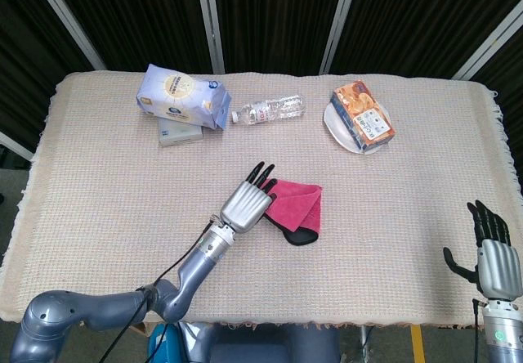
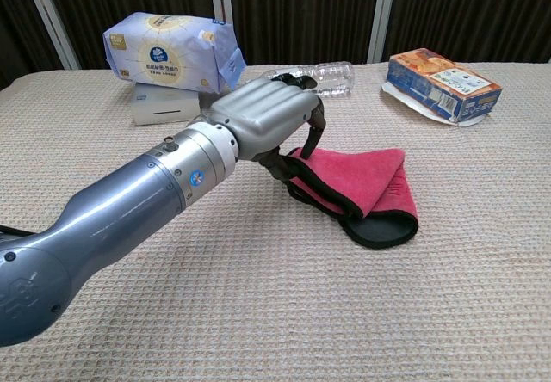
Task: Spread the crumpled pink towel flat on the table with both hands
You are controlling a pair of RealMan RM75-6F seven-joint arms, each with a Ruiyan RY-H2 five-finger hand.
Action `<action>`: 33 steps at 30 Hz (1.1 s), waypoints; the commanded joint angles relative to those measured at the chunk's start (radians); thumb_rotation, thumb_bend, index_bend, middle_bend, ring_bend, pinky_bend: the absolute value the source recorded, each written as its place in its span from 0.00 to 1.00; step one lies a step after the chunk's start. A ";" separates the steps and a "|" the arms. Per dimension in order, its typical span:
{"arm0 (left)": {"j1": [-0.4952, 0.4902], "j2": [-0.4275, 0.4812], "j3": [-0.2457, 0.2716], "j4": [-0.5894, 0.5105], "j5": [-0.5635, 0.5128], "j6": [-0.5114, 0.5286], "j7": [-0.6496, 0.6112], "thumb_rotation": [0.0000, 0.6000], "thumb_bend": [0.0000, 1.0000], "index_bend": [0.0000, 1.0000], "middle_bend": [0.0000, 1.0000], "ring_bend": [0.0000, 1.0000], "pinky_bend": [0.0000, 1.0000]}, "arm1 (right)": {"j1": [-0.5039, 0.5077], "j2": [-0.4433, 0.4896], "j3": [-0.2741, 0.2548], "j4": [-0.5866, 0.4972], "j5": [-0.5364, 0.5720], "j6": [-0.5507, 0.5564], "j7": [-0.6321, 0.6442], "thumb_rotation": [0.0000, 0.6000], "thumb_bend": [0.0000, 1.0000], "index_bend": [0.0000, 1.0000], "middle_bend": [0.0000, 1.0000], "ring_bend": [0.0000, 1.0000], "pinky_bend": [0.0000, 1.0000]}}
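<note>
chest view: folded pink towel point(image 2: 362, 184), black-edged.

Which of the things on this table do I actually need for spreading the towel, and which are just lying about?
Needed:
folded pink cloth towel with black edging
left robot hand, at the towel's left edge
right robot hand, off the table's near right corner

Lying about:
pale blue tissue pack
clear plastic bottle
orange snack box on white plate

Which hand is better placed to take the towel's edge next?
Likely the left hand: it hovers at the near left edge of the pink towel, fingers curled over it. The right hand is far off at the table's right corner.
</note>
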 commanded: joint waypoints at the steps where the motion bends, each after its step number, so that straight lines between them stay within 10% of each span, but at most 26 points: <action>1: 0.002 0.017 -0.007 -0.023 0.002 0.013 -0.001 1.00 0.50 0.61 0.24 0.00 0.03 | 0.000 0.000 -0.001 -0.001 -0.001 -0.002 -0.001 1.00 0.33 0.00 0.00 0.00 0.00; 12: -0.039 0.157 -0.128 -0.211 -0.036 0.022 0.064 1.00 0.49 0.61 0.24 0.00 0.03 | 0.017 -0.004 0.003 -0.011 0.008 -0.030 -0.015 1.00 0.33 0.00 0.00 0.00 0.00; 33: -0.477 0.231 -0.489 -0.283 -0.617 0.024 0.565 1.00 0.49 0.64 0.26 0.00 0.03 | 0.128 -0.006 0.083 -0.101 0.111 -0.170 -0.059 1.00 0.33 0.00 0.00 0.00 0.00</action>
